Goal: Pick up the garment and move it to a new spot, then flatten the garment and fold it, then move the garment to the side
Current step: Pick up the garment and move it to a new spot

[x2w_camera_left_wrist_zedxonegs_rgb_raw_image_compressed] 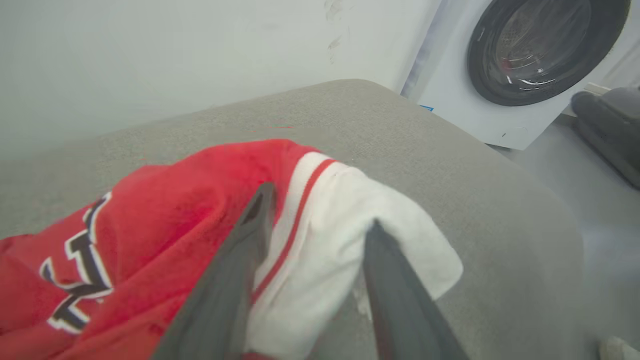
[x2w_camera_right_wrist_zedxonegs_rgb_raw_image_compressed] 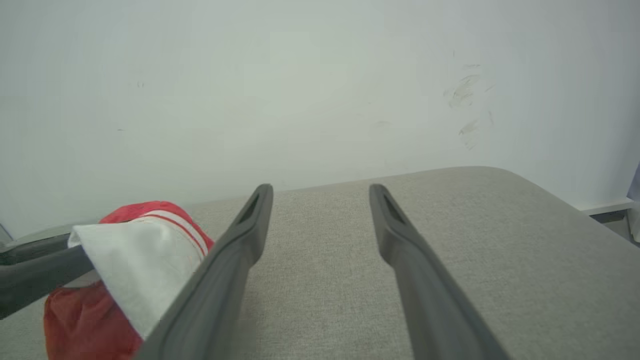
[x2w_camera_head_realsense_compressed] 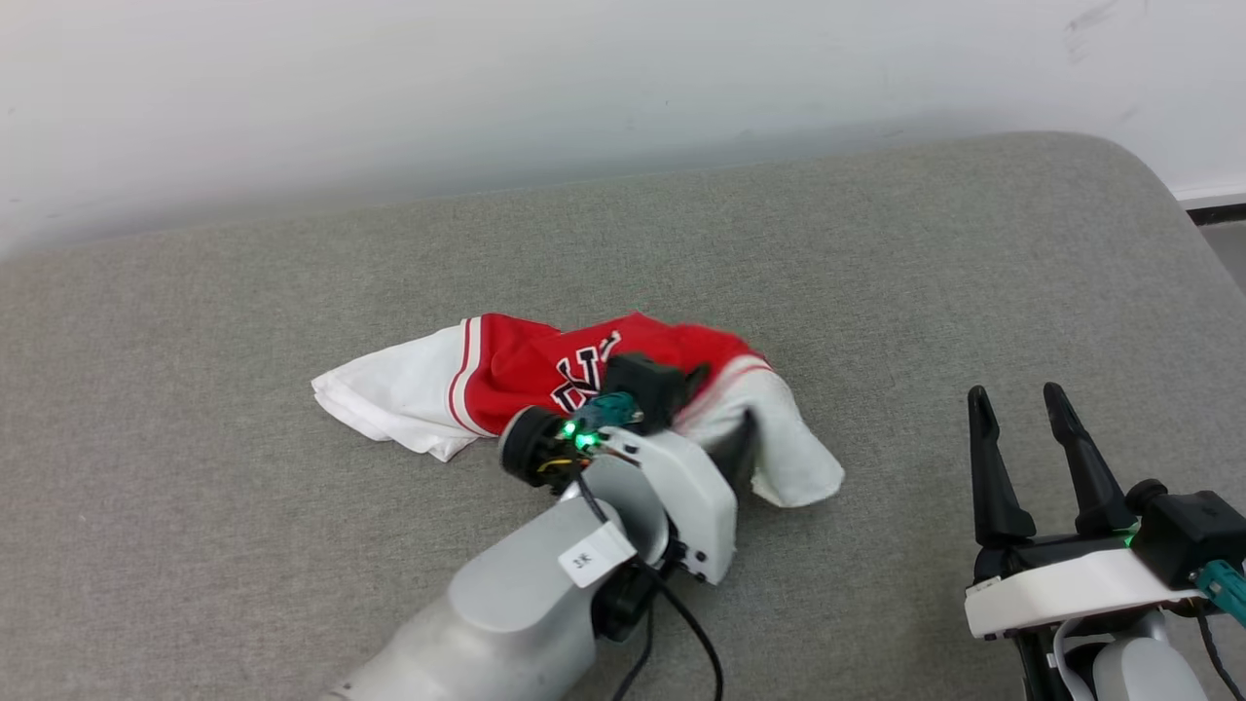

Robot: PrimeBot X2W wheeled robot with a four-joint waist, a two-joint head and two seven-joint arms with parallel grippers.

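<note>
The garment (x2w_camera_head_realsense_compressed: 516, 365) lies crumpled in the middle of the grey padded surface (x2w_camera_head_realsense_compressed: 876, 292), a red body with black white-outlined lettering and white sleeves sticking out left and right. My left gripper (x2w_camera_head_realsense_compressed: 722, 404) reaches over its right end. In the left wrist view its fingers (x2w_camera_left_wrist_zedxonegs_rgb_raw_image_compressed: 240, 270) stand apart, with the white, red-striped sleeve of the garment (x2w_camera_left_wrist_zedxonegs_rgb_raw_image_compressed: 325, 240) bunched loosely between them. The jaws are not clamped. My right gripper (x2w_camera_head_realsense_compressed: 1022, 404) hovers open and empty at the lower right, well clear of the cloth. In the right wrist view the garment (x2w_camera_right_wrist_zedxonegs_rgb_raw_image_compressed: 135, 250) shows left of my right gripper (x2w_camera_right_wrist_zedxonegs_rgb_raw_image_compressed: 320, 192).
A white wall (x2w_camera_head_realsense_compressed: 584, 88) runs behind the padded surface, whose right corner rounds off (x2w_camera_head_realsense_compressed: 1158, 185). Beyond that corner stand a white washing machine (x2w_camera_left_wrist_zedxonegs_rgb_raw_image_compressed: 525, 65) and a dark object on the floor (x2w_camera_left_wrist_zedxonegs_rgb_raw_image_compressed: 610, 125).
</note>
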